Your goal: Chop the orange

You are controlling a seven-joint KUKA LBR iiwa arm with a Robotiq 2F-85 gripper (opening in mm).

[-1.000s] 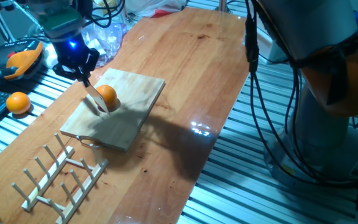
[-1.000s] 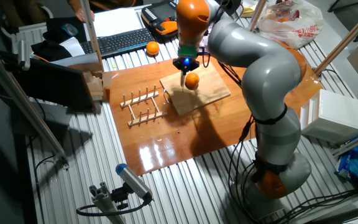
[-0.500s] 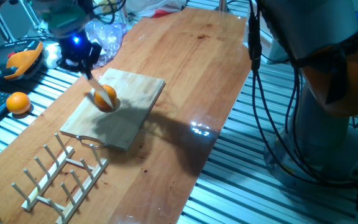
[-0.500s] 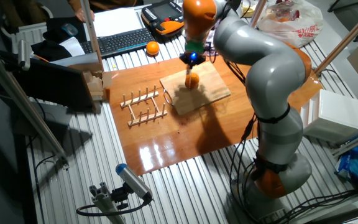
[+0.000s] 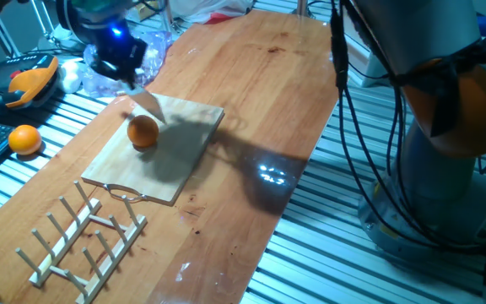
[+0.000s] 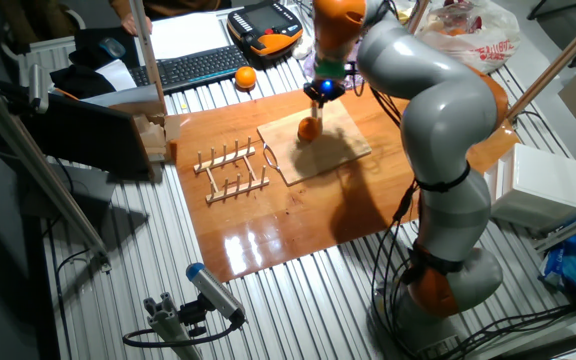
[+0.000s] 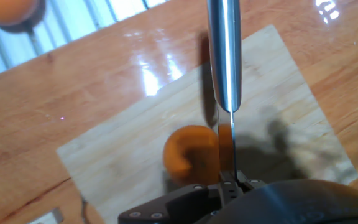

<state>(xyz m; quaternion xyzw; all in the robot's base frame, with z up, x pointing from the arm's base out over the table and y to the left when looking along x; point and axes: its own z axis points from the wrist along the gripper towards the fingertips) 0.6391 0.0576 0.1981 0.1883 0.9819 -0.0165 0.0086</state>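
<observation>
The orange [image 5: 143, 133] sits on the wooden cutting board [image 5: 184, 143], and looks to be in one piece. My gripper [image 5: 123, 69] is shut on a knife [image 5: 147, 103] whose blade hangs in the air just above and behind the orange, clear of it. In the other fixed view the gripper [image 6: 320, 95] is above the orange [image 6: 309, 129]. In the hand view the blade [image 7: 224, 56] runs over the orange [image 7: 188, 155], with the gripper [image 7: 232, 182] at the bottom edge. A dark shadow crosses the fruit, and I cannot tell whether it is cut.
A second whole orange [image 5: 24, 139] lies off the table at the left, near an orange-and-black device [image 5: 32, 82]. A wooden peg rack [image 5: 83, 241] stands in front of the board. A plastic bag [image 5: 146, 51] lies behind the gripper.
The gripper has moved the knife back, off the orange. The orange stays on the board, shifted only slightly.
</observation>
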